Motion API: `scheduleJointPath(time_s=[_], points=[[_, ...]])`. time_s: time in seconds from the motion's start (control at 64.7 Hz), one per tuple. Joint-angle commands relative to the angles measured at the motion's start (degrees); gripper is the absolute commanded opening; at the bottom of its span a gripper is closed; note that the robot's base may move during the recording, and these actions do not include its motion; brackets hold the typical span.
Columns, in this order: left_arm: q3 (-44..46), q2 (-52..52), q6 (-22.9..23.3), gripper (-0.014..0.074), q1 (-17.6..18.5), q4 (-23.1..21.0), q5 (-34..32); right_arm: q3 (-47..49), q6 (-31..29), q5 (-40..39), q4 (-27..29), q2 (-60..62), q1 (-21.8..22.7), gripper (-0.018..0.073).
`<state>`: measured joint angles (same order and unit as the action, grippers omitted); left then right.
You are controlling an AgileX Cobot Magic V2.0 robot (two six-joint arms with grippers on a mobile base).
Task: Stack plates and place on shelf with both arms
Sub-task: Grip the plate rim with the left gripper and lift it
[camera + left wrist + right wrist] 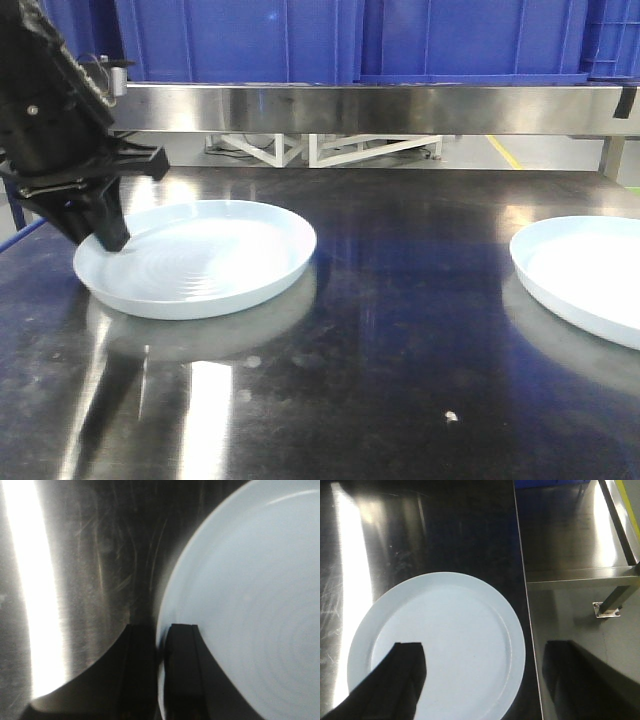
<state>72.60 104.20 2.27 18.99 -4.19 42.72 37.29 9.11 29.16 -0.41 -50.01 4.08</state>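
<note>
Exterior front view: left plate (195,258) on steel table (400,350); right plate (590,275) well apart, at frame's right edge. Glossy, stiff, likely slippery and breakable; take by low rim. Left gripper (113,238) angled down at left plate's left rim.
Left wrist view: fingers (182,670) straddle rim, nearly together, seemingly pinching it.
Right wrist view: right gripper (482,652) hovers above right plate, jaws wide apart, empty.

Front view: right plate (590,275) runs off the right edge. Left wrist view: left plate (250,605) cropped top and right, left gripper (161,630) fingers blurred. Right wrist view: right gripper (482,647) fingers cut at the bottom.
</note>
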Motion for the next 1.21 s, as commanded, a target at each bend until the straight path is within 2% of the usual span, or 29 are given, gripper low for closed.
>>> scheduleJointPath(time_s=[0.0,0.124,0.402,0.773,1.036,1.19], points=[[3.75,-3.61,-1.34,0.0096,0.55,-3.59,0.10,2.15,-0.47,-4.18,-0.17,0.32,0.03,0.0592],[8.73,-4.78,-2.27,0.0096,1.82,-6.05,2.04,2.15,-0.47,-4.13,-0.17,0.32,0.03,0.0592],[19.53,-5.25,-2.27,0.0096,8.24,-6.38,3.65,2.15,-0.47,-4.13,-0.17,0.32,0.03,0.0592],[20.91,-3.34,-2.27,0.0097,16.65,-6.48,0.07,2.15,-0.47,-3.95,-0.17,0.32,0.03,0.0592],[20.91,-0.12,-2.27,0.0097,17.12,-6.05,1.36,2.15,-0.47,-3.04,-0.17,0.32,0.03,0.0592],[20.91,-0.14,-2.27,0.0097,17.14,-2.29,2.07,2.10,-0.47,-3.04,-0.17,0.32,0.03,0.0592]])
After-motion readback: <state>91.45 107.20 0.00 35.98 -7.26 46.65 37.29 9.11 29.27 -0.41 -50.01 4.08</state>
